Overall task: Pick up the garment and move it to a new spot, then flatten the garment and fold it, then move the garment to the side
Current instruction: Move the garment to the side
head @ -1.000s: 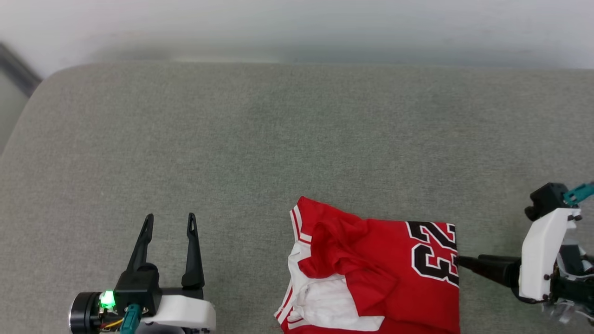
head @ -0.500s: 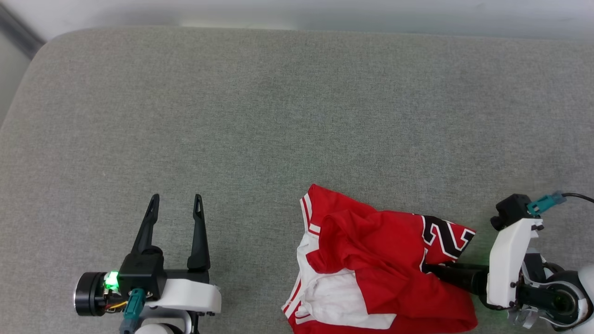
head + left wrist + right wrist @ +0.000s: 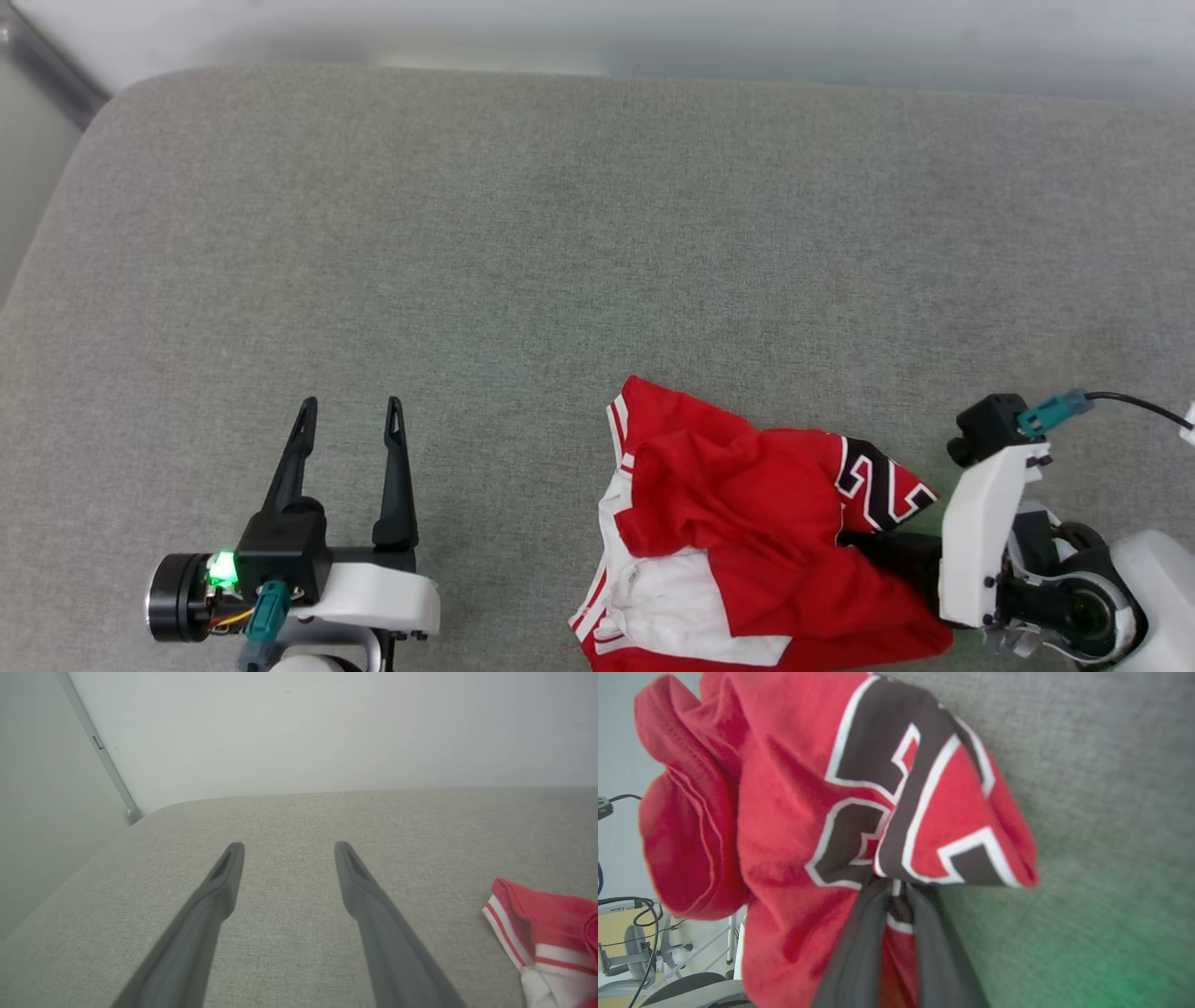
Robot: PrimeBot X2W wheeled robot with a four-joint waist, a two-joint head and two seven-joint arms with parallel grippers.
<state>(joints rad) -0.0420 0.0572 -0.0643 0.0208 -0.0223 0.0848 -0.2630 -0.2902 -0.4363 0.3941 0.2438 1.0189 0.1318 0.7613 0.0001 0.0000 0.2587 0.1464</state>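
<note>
While left gripper [image 3: 350, 403] stands spread, right gripper [image 3: 896, 886] pinches garment [image 3: 747, 504] by numeral

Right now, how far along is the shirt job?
Nearly done. Done: right fingers closed on the shirt at its numbered edge. In hand: gripping it; it lies folded on the grey cushion. To do: set aside. Left fingers open.

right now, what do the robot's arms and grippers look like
The left gripper has two long tapering black fingers with slotted tips, a black base, white shell, green light and teal plug with wires. The right gripper has dark fingers, a white shell, a black block, teal plug and black cable.
</note>
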